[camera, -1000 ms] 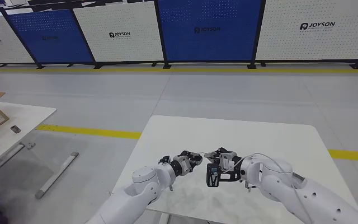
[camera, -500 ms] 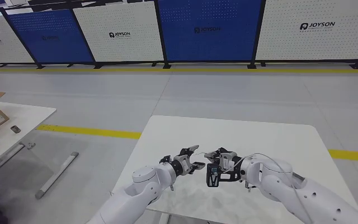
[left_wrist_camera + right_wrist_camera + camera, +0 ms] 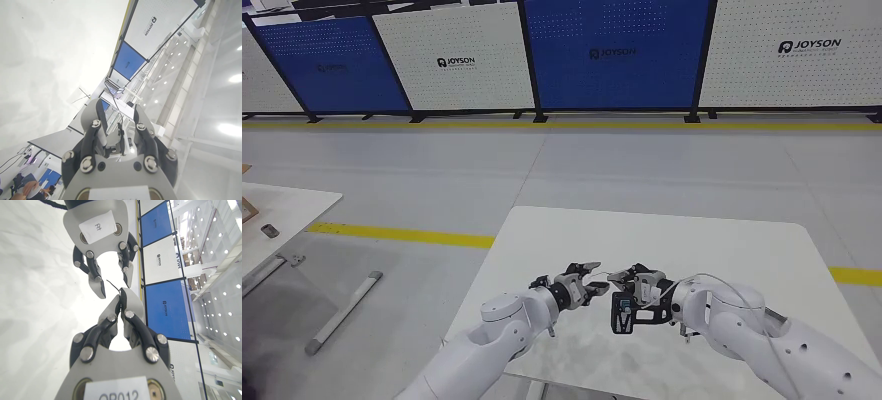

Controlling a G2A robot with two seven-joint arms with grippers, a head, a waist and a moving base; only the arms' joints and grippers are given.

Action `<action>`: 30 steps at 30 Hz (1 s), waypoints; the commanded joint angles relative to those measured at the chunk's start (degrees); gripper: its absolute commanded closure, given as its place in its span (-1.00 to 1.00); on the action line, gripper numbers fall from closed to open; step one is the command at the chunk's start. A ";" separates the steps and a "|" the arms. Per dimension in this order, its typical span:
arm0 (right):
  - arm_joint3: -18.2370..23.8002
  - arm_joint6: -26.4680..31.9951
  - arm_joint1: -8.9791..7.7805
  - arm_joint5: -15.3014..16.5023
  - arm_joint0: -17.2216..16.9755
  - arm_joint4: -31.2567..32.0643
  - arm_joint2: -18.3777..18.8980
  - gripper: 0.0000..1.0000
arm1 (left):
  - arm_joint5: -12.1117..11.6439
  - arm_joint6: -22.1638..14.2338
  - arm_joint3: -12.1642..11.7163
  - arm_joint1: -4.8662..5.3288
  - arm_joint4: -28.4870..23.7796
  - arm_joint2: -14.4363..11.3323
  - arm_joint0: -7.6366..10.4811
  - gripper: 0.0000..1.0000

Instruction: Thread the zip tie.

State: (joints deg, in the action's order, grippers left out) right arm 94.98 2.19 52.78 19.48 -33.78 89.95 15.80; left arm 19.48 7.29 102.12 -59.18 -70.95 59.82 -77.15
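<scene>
A thin black zip tie (image 3: 113, 286) is pinched at the fingertips of my right gripper (image 3: 121, 294), which is shut on it. Its short free end sticks out into the gap between the spread fingers of my left gripper (image 3: 115, 289), which is open and touches nothing. In the left wrist view the zip tie (image 3: 115, 103) runs as a dark strand between that gripper's (image 3: 118, 107) two fingers. From above, the left gripper (image 3: 588, 283) and right gripper (image 3: 615, 277) face each other tip to tip, just above the near part of the white table (image 3: 692, 240).
The table's near edge (image 3: 542, 378) lies close below the arms. A second white table (image 3: 282, 215) stands off to the left across the floor. Blue and white pegboard panels (image 3: 612, 50) line the far wall.
My left gripper, nearly closed a second ago, has spread its fingers, and its arm has shifted slightly toward the right gripper. The right gripper has stayed put with the zip tie.
</scene>
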 commanded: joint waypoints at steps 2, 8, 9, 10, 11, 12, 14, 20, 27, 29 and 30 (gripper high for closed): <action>0.00 0.00 0.00 0.00 0.00 0.00 0.00 1.00 | 0.00 -0.08 -0.09 -0.01 0.08 0.12 -0.07 0.54; 0.00 0.00 0.00 0.00 0.00 0.00 0.00 1.00 | 0.00 -0.30 -0.09 -0.02 0.34 0.20 -0.21 1.00; 0.00 0.00 0.00 0.00 0.00 0.00 0.00 1.00 | 0.00 -0.43 -0.12 -0.01 0.41 0.18 -0.23 1.00; 0.00 0.00 0.00 0.00 0.00 0.00 0.00 1.00 | 0.00 -0.51 -0.14 0.00 0.45 0.15 -0.24 1.00; 0.00 0.00 0.00 0.00 0.00 0.00 0.00 1.00 | 0.00 -0.57 -0.13 0.01 0.50 0.11 -0.24 1.00; 0.00 0.00 0.00 0.00 0.00 0.00 0.00 1.00 | 0.00 -0.65 -0.06 0.02 0.63 0.04 -0.26 1.00; 0.00 0.00 0.00 0.00 0.00 0.00 0.00 1.00 | 0.00 -0.81 0.15 0.07 0.80 -0.05 -0.36 1.00; 0.24 0.92 0.06 -0.12 -0.75 0.00 0.45 1.00 | 0.00 -0.89 0.55 0.20 1.26 0.03 -0.62 1.00; 0.68 0.21 -0.25 0.00 -1.61 0.00 1.26 0.06 | -0.06 0.26 0.56 0.17 1.99 1.09 -0.95 1.00; 1.00 -0.17 -0.66 0.00 -1.82 0.00 1.59 -0.50 | -0.21 0.68 0.62 0.12 2.47 1.20 -1.10 1.00; 1.21 -0.75 -1.06 0.00 -2.10 0.00 1.95 -0.76 | -0.26 0.97 0.62 0.09 2.99 1.28 -1.17 1.00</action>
State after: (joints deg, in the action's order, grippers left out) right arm 96.04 1.85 52.02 19.49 -35.70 89.95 17.48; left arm 19.27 8.04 102.73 -59.07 -68.39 61.06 -78.27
